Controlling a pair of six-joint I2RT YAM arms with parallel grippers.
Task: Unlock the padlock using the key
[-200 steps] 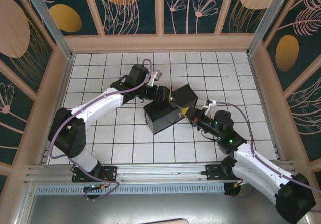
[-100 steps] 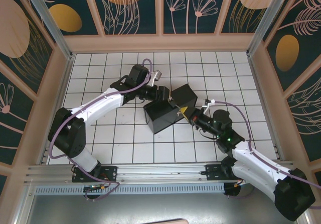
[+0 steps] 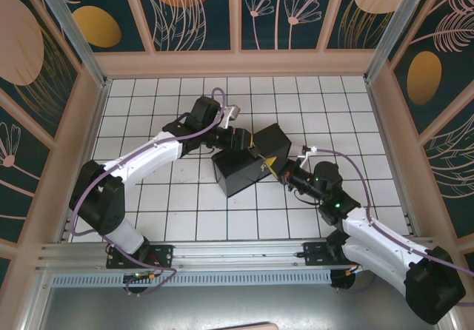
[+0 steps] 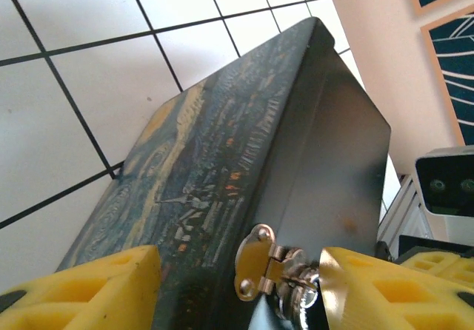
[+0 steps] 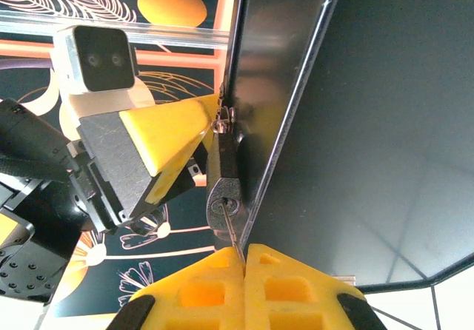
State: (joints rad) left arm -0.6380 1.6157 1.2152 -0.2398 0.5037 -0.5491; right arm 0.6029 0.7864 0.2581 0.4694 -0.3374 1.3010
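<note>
A dark box with a painted lid (image 3: pixel 238 169) lies mid-floor. In the right wrist view the dark padlock (image 5: pixel 224 189) hangs from the hasp at the box's edge. The thin key (image 5: pixel 232 235) has its tip in the keyhole, and my right gripper (image 5: pixel 244 262) is shut on its other end. In the left wrist view the silvery hasp (image 4: pixel 255 262) and the padlock's top (image 4: pixel 300 298) sit between the yellow fingers (image 4: pixel 85 289) of my left gripper (image 4: pixel 237 294). That gripper is open astride the box edge, its right finger against the padlock. From above, left gripper (image 3: pixel 247 147) and right gripper (image 3: pixel 276 169) meet over the box's middle.
White tiled floor (image 3: pixel 170 211) surrounds the box, with free room in front and to the left. Wooden walls with painted panels (image 3: pixel 237 64) enclose the floor. A rail (image 3: pixel 222 252) runs along the near edge by the arm bases.
My right gripper has stayed in place with the key. The left gripper's jaws have narrowed slightly around the hasp.
</note>
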